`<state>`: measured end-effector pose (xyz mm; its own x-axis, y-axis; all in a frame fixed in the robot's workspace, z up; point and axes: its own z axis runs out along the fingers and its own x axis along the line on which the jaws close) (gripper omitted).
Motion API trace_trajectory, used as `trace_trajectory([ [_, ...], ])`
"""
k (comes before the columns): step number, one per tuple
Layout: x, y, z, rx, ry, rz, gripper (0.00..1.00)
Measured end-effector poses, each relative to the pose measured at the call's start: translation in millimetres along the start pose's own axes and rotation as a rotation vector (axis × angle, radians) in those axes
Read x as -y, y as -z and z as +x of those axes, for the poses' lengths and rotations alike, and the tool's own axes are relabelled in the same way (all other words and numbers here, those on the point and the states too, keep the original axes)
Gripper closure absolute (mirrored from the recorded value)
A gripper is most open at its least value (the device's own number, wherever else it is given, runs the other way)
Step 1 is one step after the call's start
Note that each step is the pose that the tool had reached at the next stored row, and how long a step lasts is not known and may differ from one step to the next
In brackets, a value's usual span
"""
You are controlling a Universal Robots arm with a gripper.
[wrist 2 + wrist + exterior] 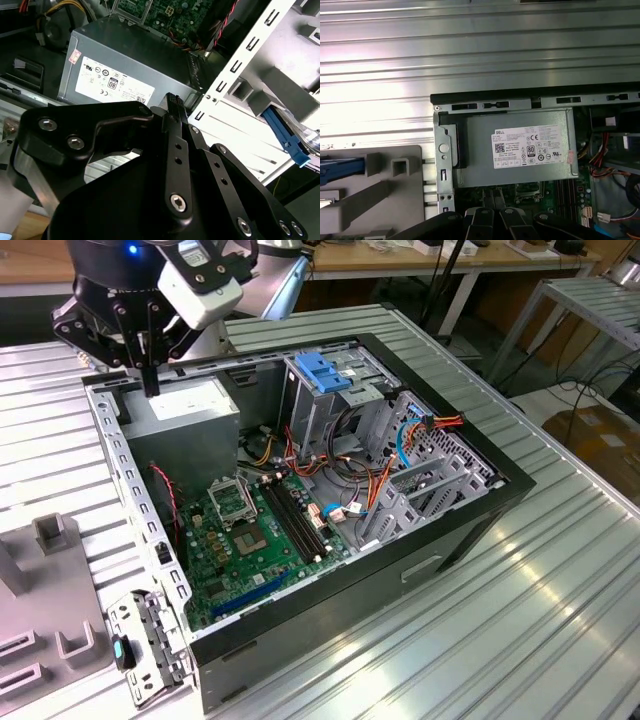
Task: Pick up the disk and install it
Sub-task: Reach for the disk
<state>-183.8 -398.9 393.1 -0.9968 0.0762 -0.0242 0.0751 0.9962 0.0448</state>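
Of the disk I see only a blue side rail (340, 166) and a sliver of silver beside it, resting on the grey holder (375, 200) outside the computer case. In the second wrist view the same blue rail (287, 132) shows past the case's metal frame. My gripper (150, 385) hangs above the case's far corner on the exterior view's left, over the grey power-supply box (185, 410). Its black fingers (172, 100) are closed together, shut with nothing between them. The gripper (495, 192) stands apart from the disk.
The open computer case (480, 480) lies on a ribbed metal table (500, 620). Inside are the green motherboard (250, 530), loose orange and blue cables (400, 440) and a tall metal cage with a blue handle (320, 375). The grey holder (50, 620) stands outside the case on the exterior view's left.
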Motion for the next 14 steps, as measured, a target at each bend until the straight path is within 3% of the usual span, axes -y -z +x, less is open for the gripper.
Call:
trace_trajectory([
  [14,0.4,0.1,5.0,0.0001,0.000,-0.0001,0.89],
])
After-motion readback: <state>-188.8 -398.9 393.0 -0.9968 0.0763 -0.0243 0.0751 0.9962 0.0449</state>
